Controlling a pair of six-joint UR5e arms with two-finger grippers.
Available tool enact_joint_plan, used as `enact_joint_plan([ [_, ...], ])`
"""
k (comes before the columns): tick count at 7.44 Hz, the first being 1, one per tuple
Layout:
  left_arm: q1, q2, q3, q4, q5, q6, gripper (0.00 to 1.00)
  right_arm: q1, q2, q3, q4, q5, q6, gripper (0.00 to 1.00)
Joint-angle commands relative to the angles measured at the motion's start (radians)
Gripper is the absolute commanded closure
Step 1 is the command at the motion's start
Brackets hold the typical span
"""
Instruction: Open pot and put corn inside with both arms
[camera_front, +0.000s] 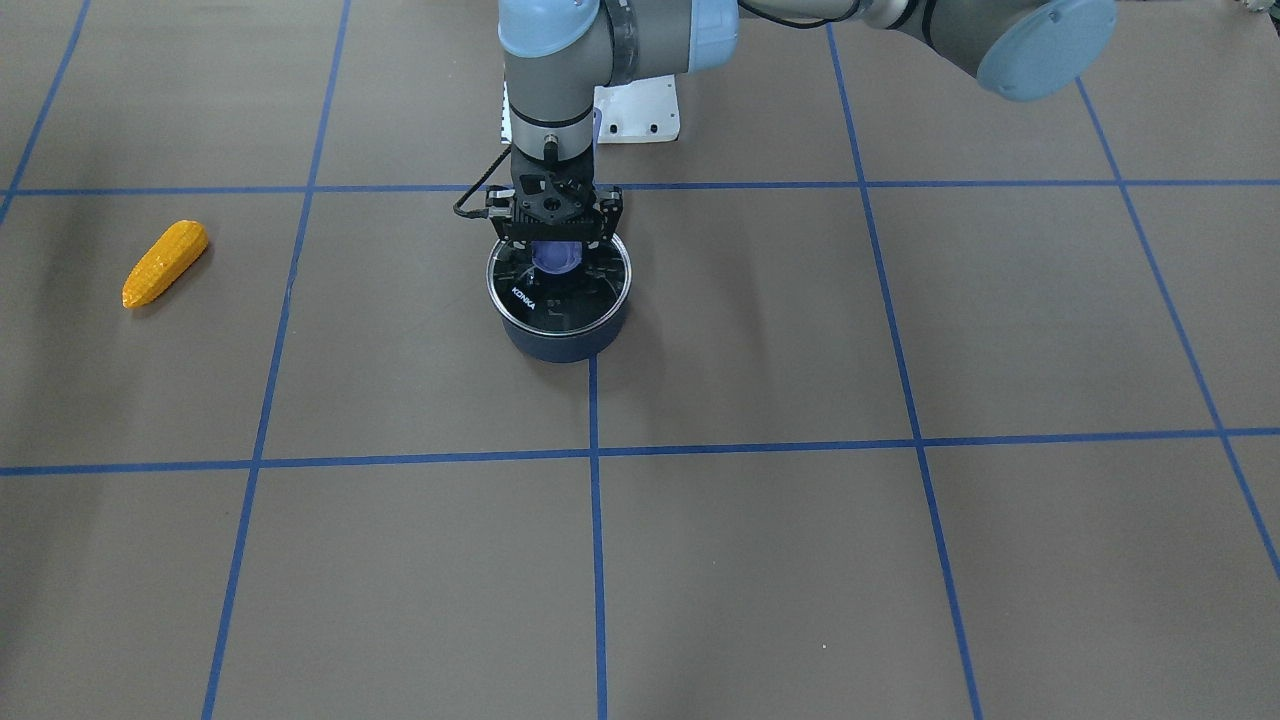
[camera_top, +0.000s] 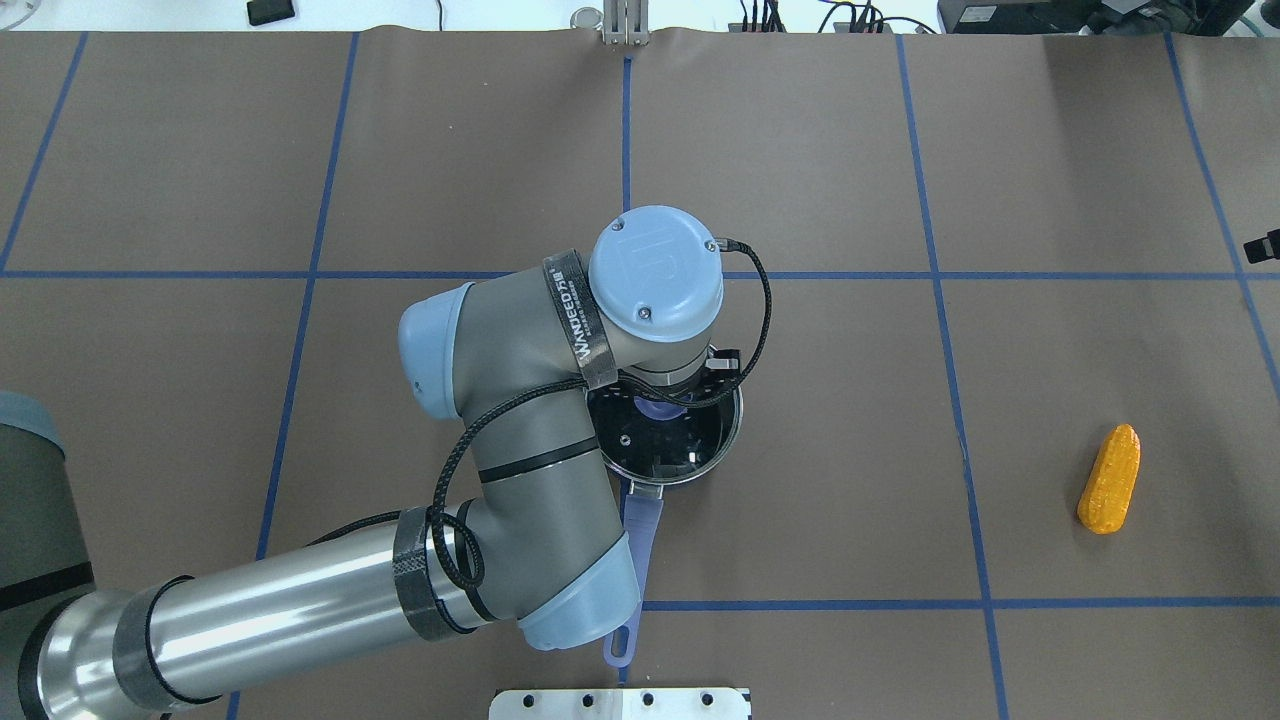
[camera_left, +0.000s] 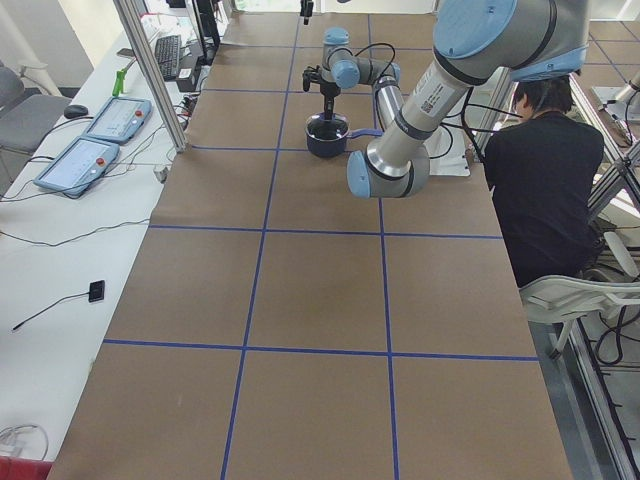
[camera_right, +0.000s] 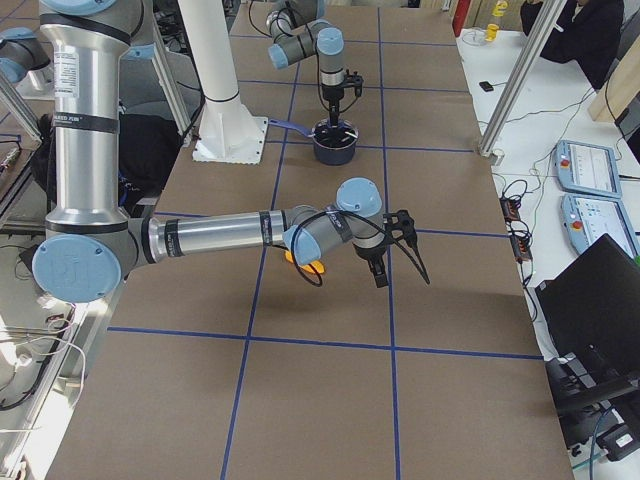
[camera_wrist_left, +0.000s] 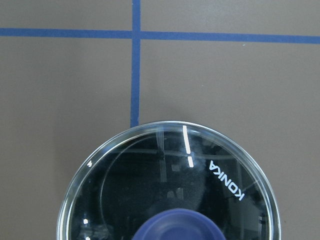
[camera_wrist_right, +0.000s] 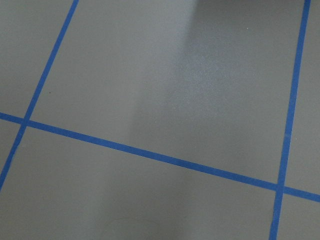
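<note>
The dark-blue pot stands at the table's middle with its glass lid on it. Its periwinkle handle points back toward my base. My left gripper points straight down over the lid's blue knob, with its jaws spread on either side of the knob. In the left wrist view the lid and the knob fill the lower half. The orange-yellow corn lies alone on my right side. My right gripper hovers above the table near the corn; it is open.
The white base block sits behind the pot. Blue tape lines cross the brown table. A person in black sits by the table's side. Teach pendants lie on the far bench.
</note>
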Motion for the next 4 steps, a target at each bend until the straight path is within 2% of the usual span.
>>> enact_joint_plan([
  [1,0.000,-0.003,-0.036,0.009,-0.004,-0.002,1.00,0.000,0.001,0.000,0.000,0.000,0.000,0.00],
  [2,-0.001,0.003,-0.082,0.024,-0.008,0.003,1.00,0.000,0.001,0.002,0.000,0.000,0.000,0.00],
  [3,-0.007,0.012,-0.145,0.099,-0.010,0.029,1.00,0.000,0.004,0.000,0.000,0.000,0.000,0.00],
  [4,-0.032,0.065,-0.233,0.142,-0.011,0.109,1.00,-0.002,0.005,0.000,0.000,0.000,0.000,0.00],
])
